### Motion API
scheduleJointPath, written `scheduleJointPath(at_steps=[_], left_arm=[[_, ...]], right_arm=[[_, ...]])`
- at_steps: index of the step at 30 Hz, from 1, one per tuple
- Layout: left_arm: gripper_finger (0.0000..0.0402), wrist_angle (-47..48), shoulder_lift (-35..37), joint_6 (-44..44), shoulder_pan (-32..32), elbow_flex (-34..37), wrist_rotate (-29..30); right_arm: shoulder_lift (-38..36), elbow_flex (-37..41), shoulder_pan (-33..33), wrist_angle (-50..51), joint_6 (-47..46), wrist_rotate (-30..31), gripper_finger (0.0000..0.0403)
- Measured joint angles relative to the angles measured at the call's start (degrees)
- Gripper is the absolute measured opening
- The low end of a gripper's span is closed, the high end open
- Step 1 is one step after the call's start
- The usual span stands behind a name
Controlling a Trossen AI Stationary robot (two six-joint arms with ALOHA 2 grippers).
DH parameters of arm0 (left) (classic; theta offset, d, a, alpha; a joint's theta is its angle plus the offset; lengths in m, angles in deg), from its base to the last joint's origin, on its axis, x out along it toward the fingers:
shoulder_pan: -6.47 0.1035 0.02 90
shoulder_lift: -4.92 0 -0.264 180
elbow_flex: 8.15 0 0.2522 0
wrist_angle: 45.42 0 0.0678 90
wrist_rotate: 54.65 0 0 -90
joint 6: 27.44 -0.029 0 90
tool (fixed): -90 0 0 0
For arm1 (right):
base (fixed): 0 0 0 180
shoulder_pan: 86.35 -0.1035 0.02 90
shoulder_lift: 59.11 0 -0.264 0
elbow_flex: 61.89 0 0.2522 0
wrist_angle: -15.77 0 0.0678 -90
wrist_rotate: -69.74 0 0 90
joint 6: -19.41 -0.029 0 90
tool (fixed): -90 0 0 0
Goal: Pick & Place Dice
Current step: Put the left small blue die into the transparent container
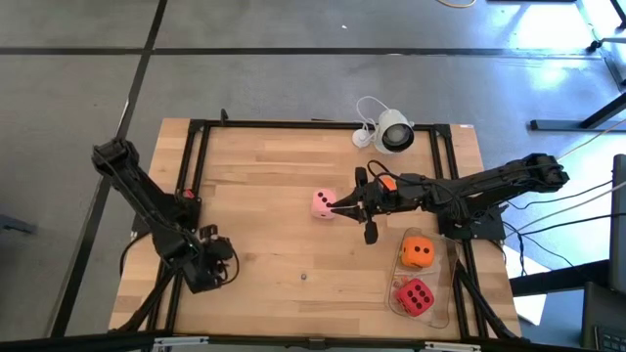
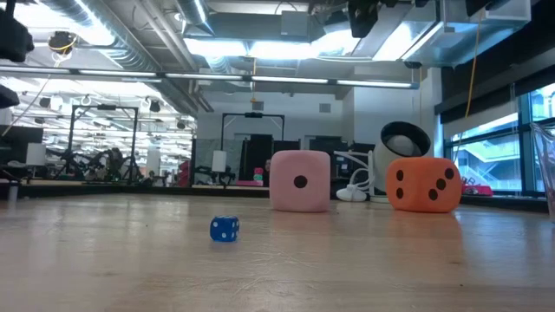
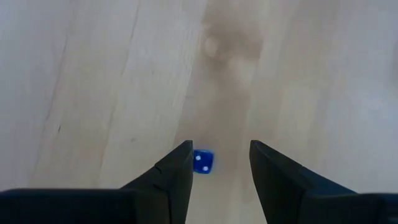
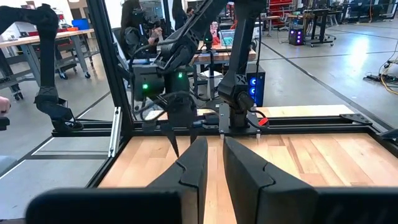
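A pale pink die [image 1: 322,203] [image 2: 300,180] rests on the wooden table near its middle. Just right of it, an orange die [image 1: 387,182] [image 2: 423,184] is partly hidden under my right arm. Another orange die [image 1: 418,252] and a red die [image 1: 415,296] lie in a clear tray [image 1: 452,293] at the near right. My right gripper [image 1: 338,206] [image 4: 214,165] hangs level high above the pink die's right side, a narrow empty gap between its fingers. My left gripper [image 1: 223,266] [image 3: 221,149] is open at the near left and slants down toward a small blue die [image 3: 203,162] [image 2: 225,229] on the table.
A white round camera [image 1: 394,132] [image 2: 403,147] with its cable stands at the table's far edge. A black metal frame [image 1: 196,156] runs round the table top. Bare wood lies between the two arms and along the near edge.
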Motion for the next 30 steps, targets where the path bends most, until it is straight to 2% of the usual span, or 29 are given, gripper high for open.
scheduleJointPath(at_steps=[13, 30], left_arm=[[0.0146, -3.71, -10.90, 0.22, 0.00, -0.26, -2.38], [0.0143, -2.80, -10.31, -0.21, 0.07, -0.16, -5.40]], right_arm=[[0.00, 0.00, 0.00, 0.00, 0.02, 0.00, 0.0055], [-0.02, 0.00, 0.00, 0.01, 0.02, 0.00, 0.0055]])
